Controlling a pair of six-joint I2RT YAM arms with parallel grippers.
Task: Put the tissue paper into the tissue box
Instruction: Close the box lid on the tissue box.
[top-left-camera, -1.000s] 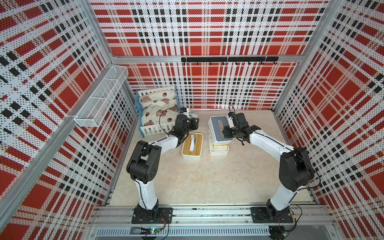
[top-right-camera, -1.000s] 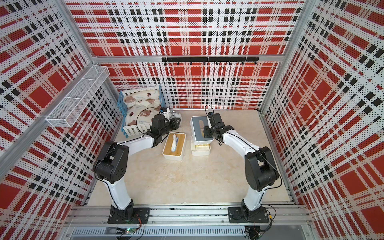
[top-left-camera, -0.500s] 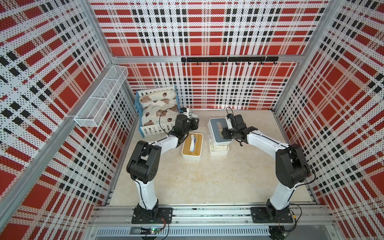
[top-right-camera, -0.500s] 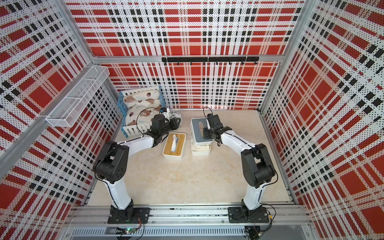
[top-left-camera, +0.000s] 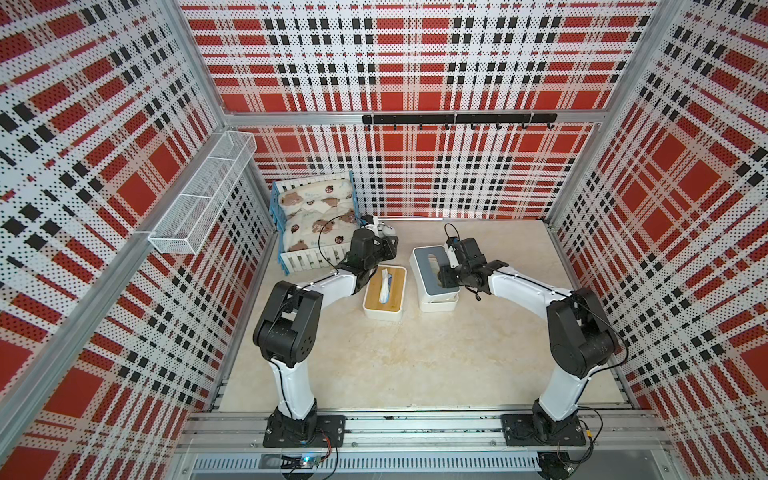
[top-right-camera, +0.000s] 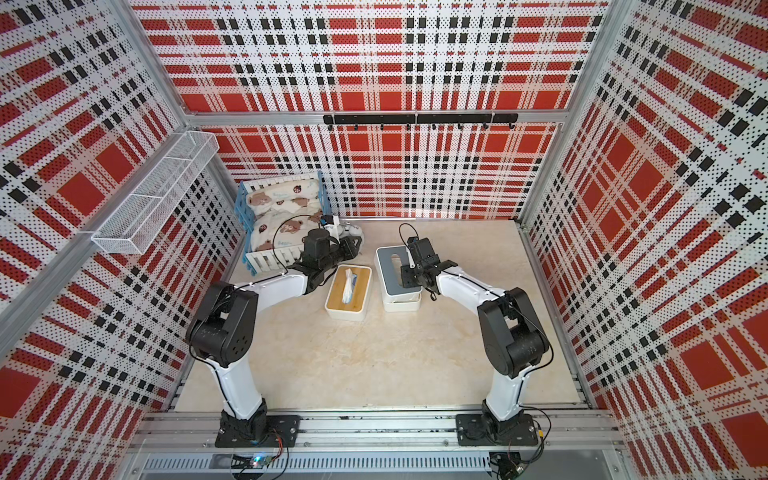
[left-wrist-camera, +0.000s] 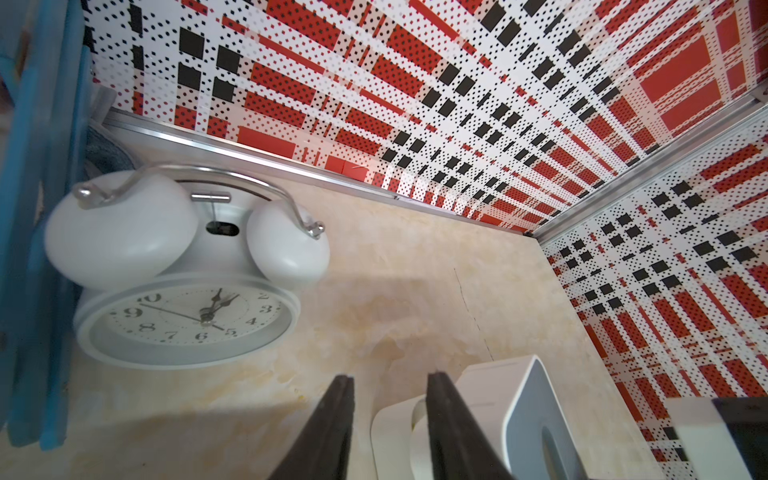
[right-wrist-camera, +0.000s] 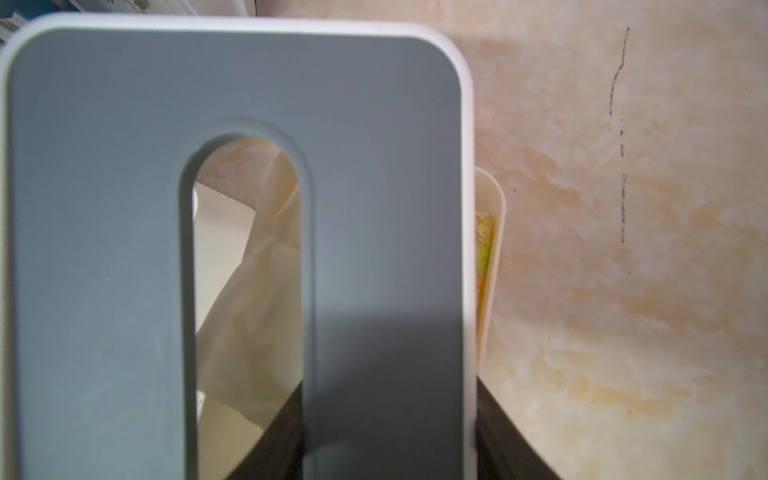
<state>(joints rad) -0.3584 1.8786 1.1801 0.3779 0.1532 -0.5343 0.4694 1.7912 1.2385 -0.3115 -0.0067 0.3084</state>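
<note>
On the far half of the bench (top-left-camera: 415, 353), the grey-topped box lid (right-wrist-camera: 104, 249) hangs over its white base (top-left-camera: 436, 306). The right tool (top-left-camera: 448, 274) clamps it, one finger through the slot and one outside the wall. The tissue paper (right-wrist-camera: 249, 311) lies in the base, seen through the slot. The base's rim shows past one edge of the lid, so the two look misaligned. Pressed down like this, the lid could catch the rim, shove the unbraced base or pinch the paper. The left tool (left-wrist-camera: 390, 415), narrowly parted and empty, sits by the alarm clock (left-wrist-camera: 187, 316), steadying nothing.
</note>
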